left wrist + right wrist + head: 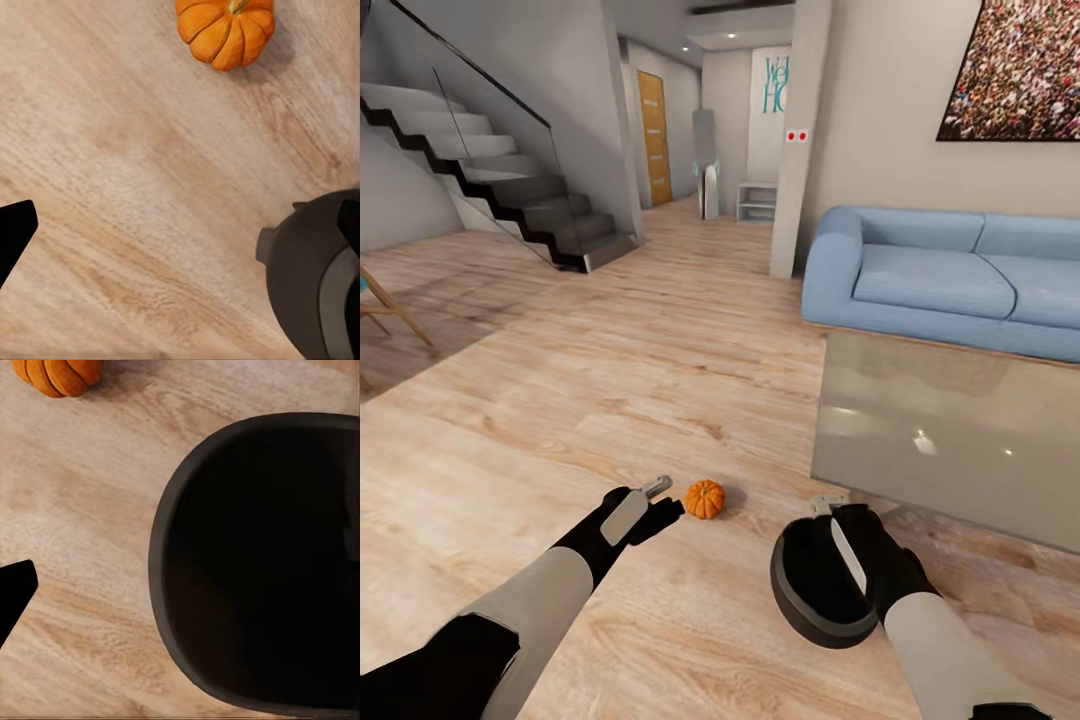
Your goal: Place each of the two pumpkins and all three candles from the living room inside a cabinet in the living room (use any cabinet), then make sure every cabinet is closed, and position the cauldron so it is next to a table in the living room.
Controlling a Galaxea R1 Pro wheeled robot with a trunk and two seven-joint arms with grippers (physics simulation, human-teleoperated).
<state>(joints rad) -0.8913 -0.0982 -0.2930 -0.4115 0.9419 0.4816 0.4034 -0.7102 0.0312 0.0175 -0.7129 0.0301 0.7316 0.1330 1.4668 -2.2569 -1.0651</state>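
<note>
The right gripper (828,507) is visible in the head view; it sits at the rim of the cauldron (815,585), and whether its jaws grip that rim cannot be told. In the right wrist view the cauldron (255,562) is cut off at the edge. The left gripper (657,487) hangs just beside the pumpkin (704,499), empty; how far it is open is unclear. Pumpkin and cauldron lie on the wood floor (610,400), near the glass table (950,440), with a blue sofa (950,275) beyond the table.

Home living room, blue sofa (950,275), staircase (500,180)
</note>
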